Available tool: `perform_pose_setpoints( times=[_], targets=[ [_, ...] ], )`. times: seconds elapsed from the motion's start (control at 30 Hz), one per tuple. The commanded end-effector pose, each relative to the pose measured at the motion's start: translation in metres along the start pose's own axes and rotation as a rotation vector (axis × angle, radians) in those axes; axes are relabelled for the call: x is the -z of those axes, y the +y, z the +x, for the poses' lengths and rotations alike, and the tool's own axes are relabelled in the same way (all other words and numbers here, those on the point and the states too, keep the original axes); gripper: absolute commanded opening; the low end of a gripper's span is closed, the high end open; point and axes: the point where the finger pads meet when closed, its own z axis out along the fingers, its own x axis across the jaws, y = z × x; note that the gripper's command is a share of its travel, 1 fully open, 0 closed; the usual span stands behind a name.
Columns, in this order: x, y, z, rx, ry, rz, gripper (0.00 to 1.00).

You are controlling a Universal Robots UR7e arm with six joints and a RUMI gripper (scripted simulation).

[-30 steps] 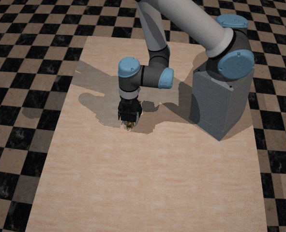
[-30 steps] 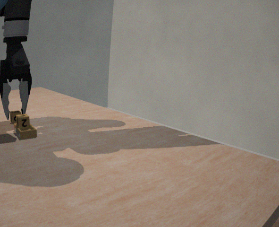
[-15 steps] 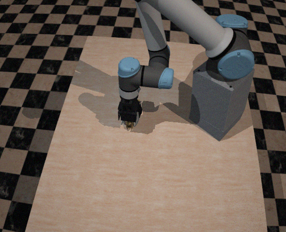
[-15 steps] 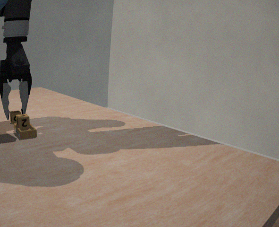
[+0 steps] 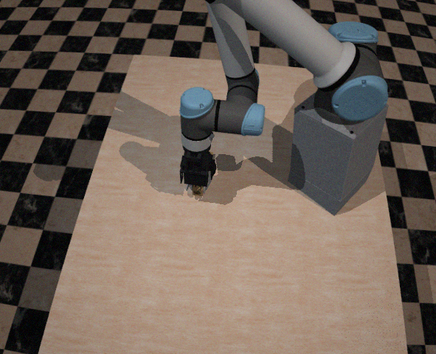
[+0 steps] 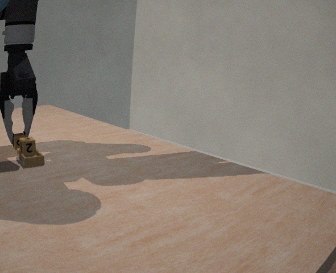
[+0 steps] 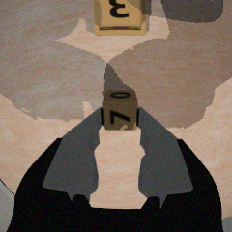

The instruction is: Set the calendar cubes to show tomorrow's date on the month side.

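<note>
Pale wooden table [image 5: 225, 266] [image 6: 191, 211] [image 7: 118, 169]; black-and-grey two-jaw gripper [image 5: 197, 187] [image 6: 19, 141] [image 7: 120, 108], clamped on a brown numbered cube [image 5: 198, 189] [image 6: 17, 141] [image 7: 120, 109] outside the small, yellowish-brown rectangular tray [image 6: 33, 161] [image 7: 120, 33]; a second yellowish-brown numbered cube [image 6: 28, 147] [image 7: 118, 14] is in the tray.

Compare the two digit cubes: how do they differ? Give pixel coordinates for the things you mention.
The 7-and-0 cube [image 6: 17, 140] [image 7: 120, 109] is between the fingertips; the 2-and-3 cube [image 5: 198, 188] [image 6: 28, 145] [image 7: 119, 11] stands clear of them.
In the wrist view, the 7-and-0 cube looks darker than the 2-and-3 cube.
Both have black digits.
</note>
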Motion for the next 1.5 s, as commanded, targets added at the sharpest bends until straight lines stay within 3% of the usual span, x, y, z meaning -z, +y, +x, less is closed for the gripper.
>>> perform_pose_setpoints(
  times=[0.0,1.2,1.47],
  targets=[
    [0.0003,0.0001,-0.0004,0.000,-0.001,0.000,0.10],
    [0.0005,0.0001,-0.0004,0.000,-0.001,0.000,0.10],
    [0.0087,0.0001,-0.0004,0.000,-0.001,0.000,0.10]
  ],
)
